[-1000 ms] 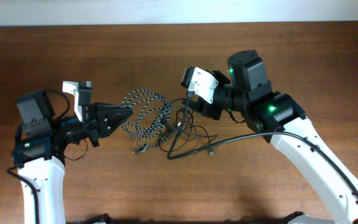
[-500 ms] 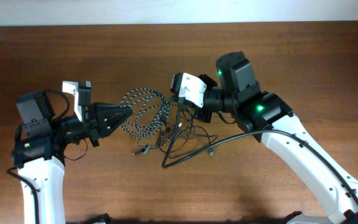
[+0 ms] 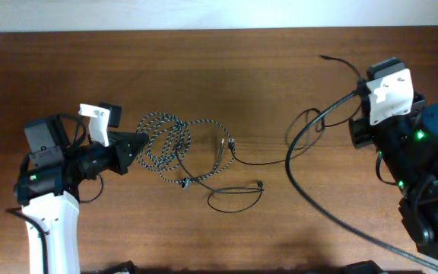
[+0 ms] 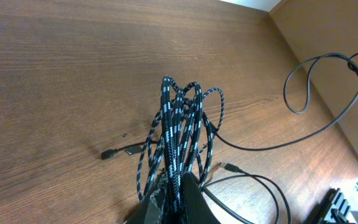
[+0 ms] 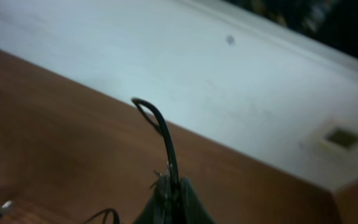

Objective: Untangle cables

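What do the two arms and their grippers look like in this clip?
Both are white links with boxy black joint housings: left arm, right arm. Green lights glow on the housings. Each wrist carries a white camera block. The left gripper is black and tapers to a point; the right gripper has dark fingers. A thicker black wire loops off the right wrist.

Speckled braided cord (image 3: 166, 141): black-and-white, bunched in several loose loops above table left of centre, bundle's left end pinched in left gripper (image 3: 139, 142), loops fan away from fingers in left wrist view (image 4: 179, 124)

Long thin black cord (image 3: 265, 162): plug end beside speckled loops, runs right across table, curls into open loop, rises into closed right gripper (image 5: 169, 186)

Short thin black cord (image 3: 259, 185): flat loop near speckled bundle, small plug at right
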Robot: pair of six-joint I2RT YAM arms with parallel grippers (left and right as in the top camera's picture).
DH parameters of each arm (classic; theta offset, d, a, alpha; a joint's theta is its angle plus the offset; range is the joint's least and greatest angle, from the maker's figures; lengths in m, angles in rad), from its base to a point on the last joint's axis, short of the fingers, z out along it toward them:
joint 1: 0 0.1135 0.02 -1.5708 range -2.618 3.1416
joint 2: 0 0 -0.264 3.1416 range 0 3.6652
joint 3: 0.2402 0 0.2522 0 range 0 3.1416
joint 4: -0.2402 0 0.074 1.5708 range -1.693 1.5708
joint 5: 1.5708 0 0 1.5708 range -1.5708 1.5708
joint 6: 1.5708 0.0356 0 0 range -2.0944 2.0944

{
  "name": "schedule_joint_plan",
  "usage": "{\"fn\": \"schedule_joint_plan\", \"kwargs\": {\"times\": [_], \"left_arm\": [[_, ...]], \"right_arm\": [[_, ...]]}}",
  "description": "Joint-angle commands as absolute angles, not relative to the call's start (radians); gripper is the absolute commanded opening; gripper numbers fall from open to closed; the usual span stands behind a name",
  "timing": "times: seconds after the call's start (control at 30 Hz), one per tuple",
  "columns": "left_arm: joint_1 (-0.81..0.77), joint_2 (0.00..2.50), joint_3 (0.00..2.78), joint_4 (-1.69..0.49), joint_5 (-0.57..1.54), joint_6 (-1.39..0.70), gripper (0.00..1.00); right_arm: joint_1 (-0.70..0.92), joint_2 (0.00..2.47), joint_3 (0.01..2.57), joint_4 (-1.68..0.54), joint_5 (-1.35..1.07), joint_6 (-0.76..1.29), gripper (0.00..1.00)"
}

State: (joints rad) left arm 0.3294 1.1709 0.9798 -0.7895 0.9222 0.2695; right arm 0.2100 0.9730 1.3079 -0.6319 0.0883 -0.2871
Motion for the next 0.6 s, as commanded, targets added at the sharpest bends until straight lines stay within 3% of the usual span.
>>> {"fn": "schedule_joint_plan", "kwargs": {"times": [0.0, 0.1, 0.13, 0.3, 0.43, 0.47, 0.53, 0.57], "left_arm": [[0.334, 1.166, 0.981, -0.788, 0.912, 0.274, 0.0], [0.334, 1.166, 0.981, -0.795, 0.911, 0.274, 0.0], [0.334, 1.166, 0.981, -0.804, 0.911, 0.274, 0.0], [0.334, 1.166, 0.981, -0.807, 0.911, 0.274, 0.0], [0.334, 1.166, 0.981, -0.806, 0.911, 0.274, 0.0], [0.334, 1.166, 0.981, -0.806, 0.911, 0.274, 0.0], [0.334, 1.166, 0.981, -0.806, 0.912, 0.274, 0.0], [0.334, 1.166, 0.981, -0.807, 0.911, 0.274, 0.0]], "right_arm": [[0.2, 1.008, 1.315, -0.652, 0.61, -0.037, 0.04], [0.159, 1.034, 1.315, -0.718, 1.117, 0.327, 0.04], [0.064, 1.033, 1.315, -0.742, 1.09, 0.403, 0.04], [-0.332, 1.223, 1.315, -0.805, 0.466, 0.401, 0.04], [-0.472, 1.454, 1.315, -0.802, 0.248, 0.401, 0.04], [-0.5, 1.507, 1.315, -0.801, 0.174, 0.401, 0.11], [-0.506, 1.52, 1.315, -0.789, 0.069, 0.401, 0.8], [-0.506, 1.515, 1.315, -0.786, 0.037, 0.401, 0.99]]}}
